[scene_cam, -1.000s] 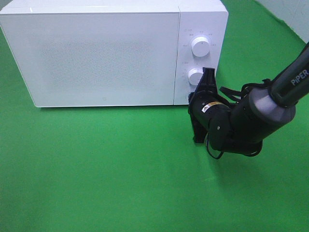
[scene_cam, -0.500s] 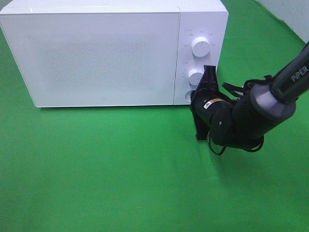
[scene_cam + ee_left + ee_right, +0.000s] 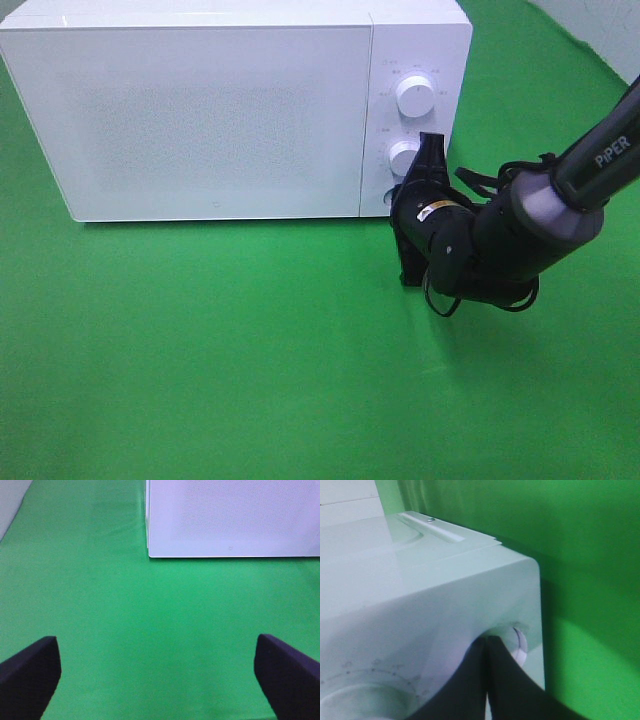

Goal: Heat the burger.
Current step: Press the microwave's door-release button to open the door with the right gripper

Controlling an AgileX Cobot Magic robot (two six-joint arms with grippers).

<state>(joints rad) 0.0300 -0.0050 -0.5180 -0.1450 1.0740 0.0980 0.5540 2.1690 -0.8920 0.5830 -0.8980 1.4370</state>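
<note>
1. The right jaws are clenched shut with nothing between them. Their tip touches the front of the microwave (image 3: 425,35), just beside the small round button (image 3: 519,642).
2. The left jaws are spread wide and hold nothing. Bare green desk (image 3: 150,630) lies under them, and the microwave's bottom corner is ahead of them.
3. The burger is in no picture. The door (image 3: 200,110) is shut, so I cannot tell if the burger is inside.
4. The tip looks a little off the button. A push could slide off and do nothing.
5. A hard push could shove the microwave back, away from the jaws.
6. The lower knob (image 3: 404,157) is close by the right jaws. A bump could turn it wrong.
</note>
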